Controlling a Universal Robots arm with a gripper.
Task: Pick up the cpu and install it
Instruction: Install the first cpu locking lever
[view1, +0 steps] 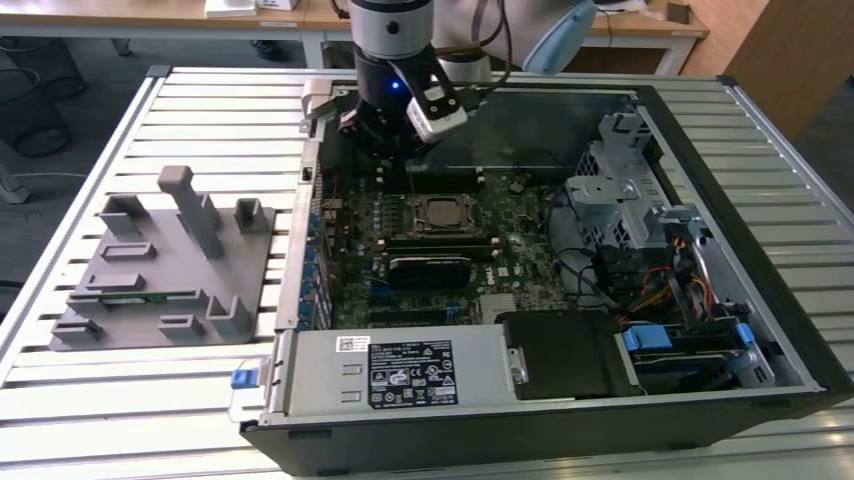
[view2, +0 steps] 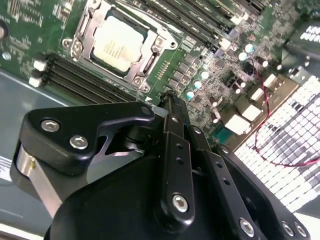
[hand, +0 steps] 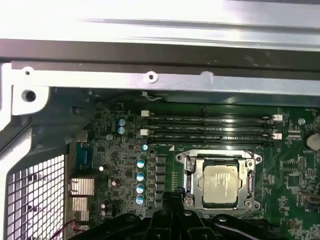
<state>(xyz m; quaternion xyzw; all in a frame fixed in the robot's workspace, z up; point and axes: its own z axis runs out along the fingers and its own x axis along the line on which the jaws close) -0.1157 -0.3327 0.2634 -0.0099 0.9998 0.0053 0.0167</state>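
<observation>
The cpu (view1: 437, 213), a silver-topped square chip, lies flat inside the metal socket frame (view1: 407, 228) on the green motherboard (view1: 514, 255) of the open computer case. It shows in both wrist views (view2: 117, 42) (hand: 221, 184), with the frame around it. My gripper (view1: 387, 158) hangs above the far part of the board, just left of the socket. Its black fingers (view2: 172, 150) are pressed together with nothing between them; the gripper's tip (view2: 168, 97) (hand: 172, 196) shows in both wrist views.
A grey fixture block (view1: 154, 270) with posts and recesses sits on the slatted table at the exterior view's left. Inside the case are a power supply (view1: 400, 372) at the near side, a drive cage (view1: 627, 190) and cables at the right, and a metal case wall (hand: 150, 77).
</observation>
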